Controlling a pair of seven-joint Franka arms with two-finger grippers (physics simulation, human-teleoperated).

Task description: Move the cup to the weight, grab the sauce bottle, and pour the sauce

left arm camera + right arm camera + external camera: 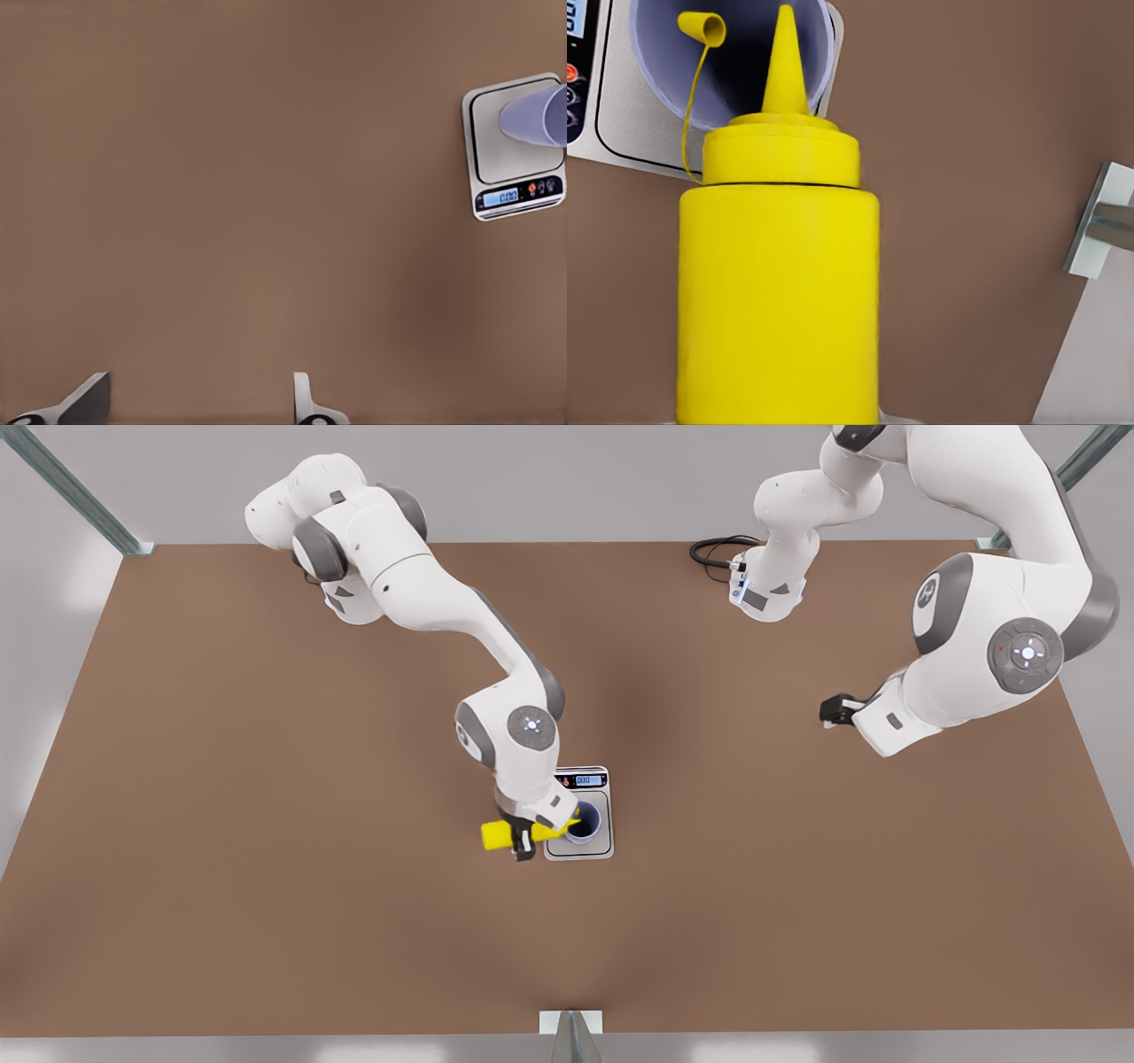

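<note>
Broadly, the brown surface [266,868] carries everything, with two white Franka arms reaching over it. By the wrist views, the arm on the front view's left is the right arm, and the arm on the front view's right is the left arm, which waits well away from the task's things.

Near the middle of the surface sits the weight [592,784], its dark display strip on the far side in the front view, lit with digits too small to read. In the left wrist view the weight [496,142] appears far off, with the cup [536,115] standing on its plate.

The right end effector [523,841] is clamped on the sauce bottle [500,834], which lies tipped over roughly level, its nozzle pointing at the cup [585,833] on the weight's plate. In the right wrist view the sauce bottle [780,301] has its pointed nozzle over the mouth of the cup [664,53], and its small cap hangs off on a thin tether.

The left end effector [199,398] hovers over bare surface, its fingers apart and gripping nothing.
</note>
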